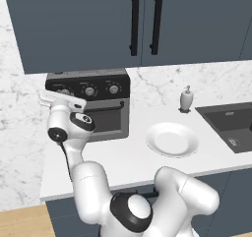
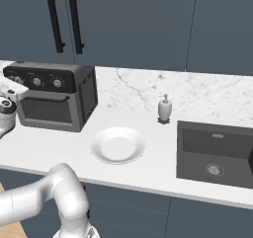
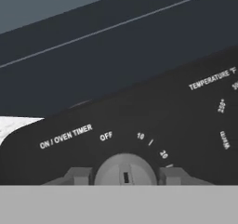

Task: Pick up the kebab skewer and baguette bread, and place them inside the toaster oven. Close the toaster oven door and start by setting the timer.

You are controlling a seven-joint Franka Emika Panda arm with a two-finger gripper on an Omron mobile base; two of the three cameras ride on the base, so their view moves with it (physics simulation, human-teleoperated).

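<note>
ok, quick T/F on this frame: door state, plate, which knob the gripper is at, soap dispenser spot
1. The toaster oven door is shut. True.
2. The white plate holds the baguette bread. False: the plate is bare, and no bread lies on the counter.
3. The gripper straddles the timer knob, one fingertip on each side. True: the label above it reads ON / OVEN TIMER.
4. The soap dispenser stands to the left of the toaster oven. False: it stands to its right, between the oven and the sink.
5. The sink is full of dishes. False: only the drain shows in its basin.
</note>
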